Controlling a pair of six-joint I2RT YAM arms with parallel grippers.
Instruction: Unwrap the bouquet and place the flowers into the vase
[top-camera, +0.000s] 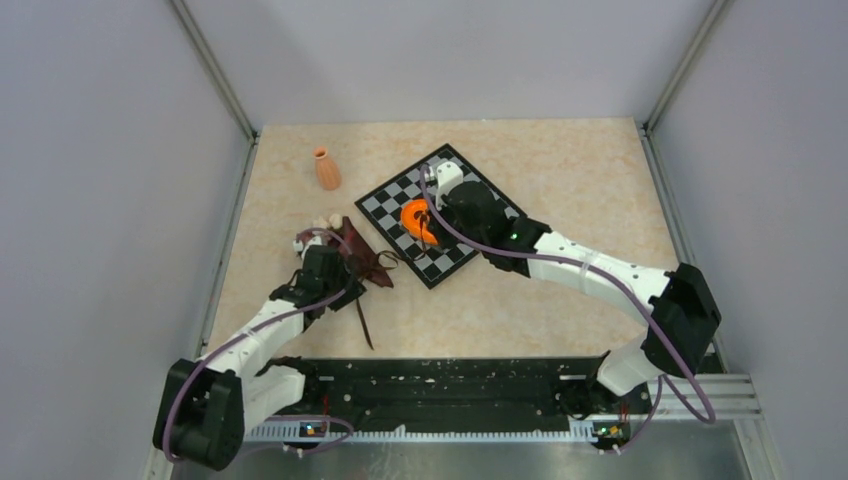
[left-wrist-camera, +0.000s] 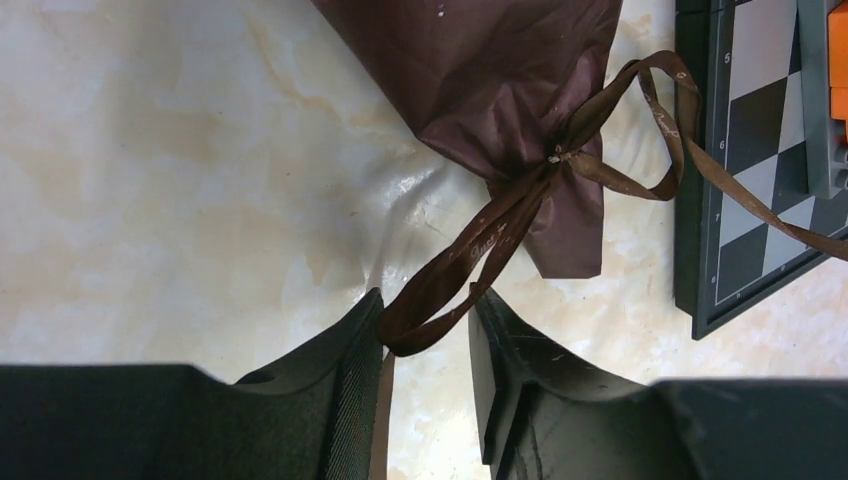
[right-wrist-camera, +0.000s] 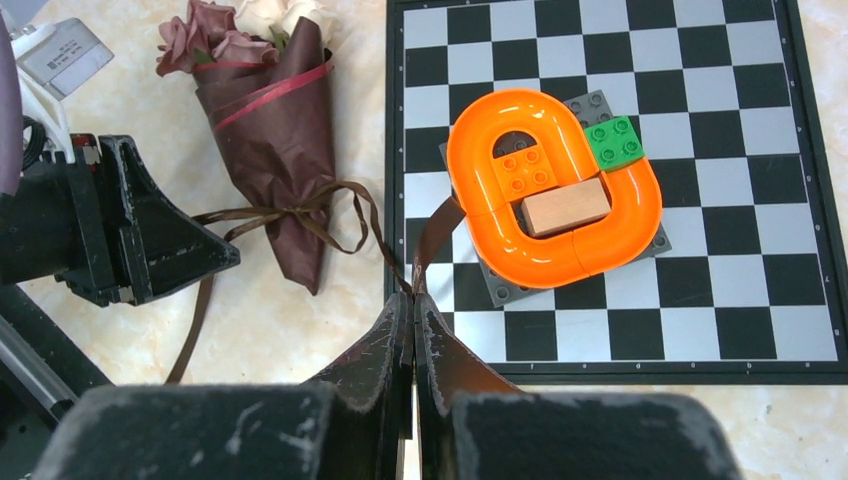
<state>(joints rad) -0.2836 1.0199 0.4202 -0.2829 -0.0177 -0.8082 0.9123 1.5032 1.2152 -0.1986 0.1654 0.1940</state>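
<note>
On the bench (top-camera: 560, 310), bouquet (right-wrist-camera: 275, 150) still tied, vase (top-camera: 327, 169) empty; right tool (right-wrist-camera: 413, 320) pinches ribbon (left-wrist-camera: 470, 250) end shut, left tool (left-wrist-camera: 428, 300) half-open around loop.

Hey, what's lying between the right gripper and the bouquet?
A stretch of brown ribbon, running from the shut right gripper to the knot on the bouquet, over the chessboard's edge and pale tabletop. The right wrist view shows it.

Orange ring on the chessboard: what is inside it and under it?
Inside the orange ring sit an orange brick and a tan block. A grey plate shows under it; the ring hides most of the plate.
</note>
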